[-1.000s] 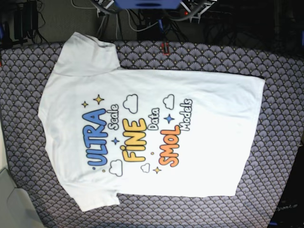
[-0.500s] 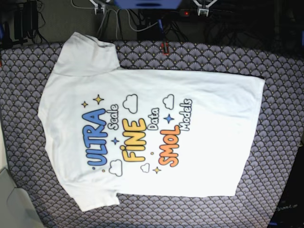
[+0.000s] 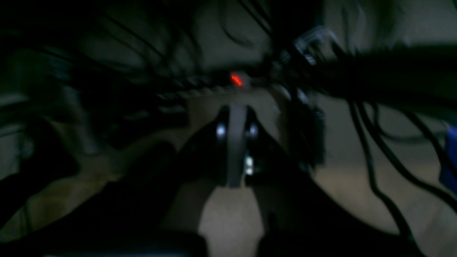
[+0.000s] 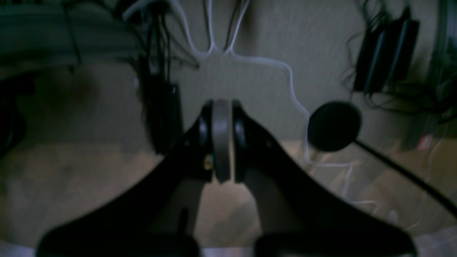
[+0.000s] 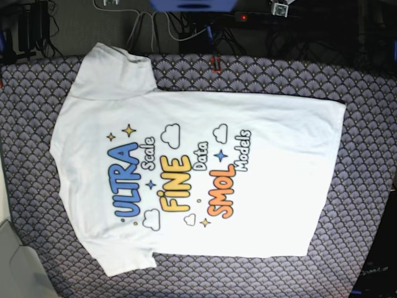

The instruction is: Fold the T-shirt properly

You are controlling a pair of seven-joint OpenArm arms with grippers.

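The white T-shirt (image 5: 198, 167) lies flat and print side up on the table, collar to the left and hem to the right, both sleeves spread. The print reads blue "ULTRA", yellow "FINE", orange "SMOL". My left gripper (image 3: 234, 119) is shut and empty, held over the dark floor and cables beyond the table. My right gripper (image 4: 221, 107) is also shut and empty over the floor. In the base view only small bits of the arms show at the top edge: the left one (image 5: 280, 7) and the right one (image 5: 111, 2). Neither wrist view shows the shirt.
The table wears a purple scale-patterned cover (image 5: 366, 124). Cables and a power strip with a red light (image 5: 243, 17) lie behind the far edge. A grey object (image 5: 15, 267) sits at the bottom left. A black round disc (image 4: 334, 125) lies on the floor.
Both arms have drawn back towards the top edge of the base view, leaving only small bits showing. The T-shirt has not moved.
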